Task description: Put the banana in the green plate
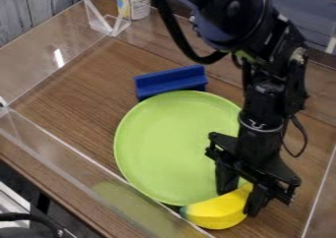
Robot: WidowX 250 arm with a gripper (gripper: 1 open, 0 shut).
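Note:
The yellow banana (214, 214) lies on the wooden table just off the near right rim of the lime-green plate (164, 144). My gripper (250, 195) points straight down over the banana's upper end. Its black fingers (231, 177) stand on either side of that end with yellow showing between them, and the jaws look closed on the fruit. The banana's far end is hidden behind the fingers. The rest of the banana still rests at table level beside the plate.
A blue rectangular block (171, 81) lies just beyond the plate's far rim. Clear plastic walls (53, 55) fence the table on the left and front. A can (132, 1) and a clear stand (105, 21) sit at the back left.

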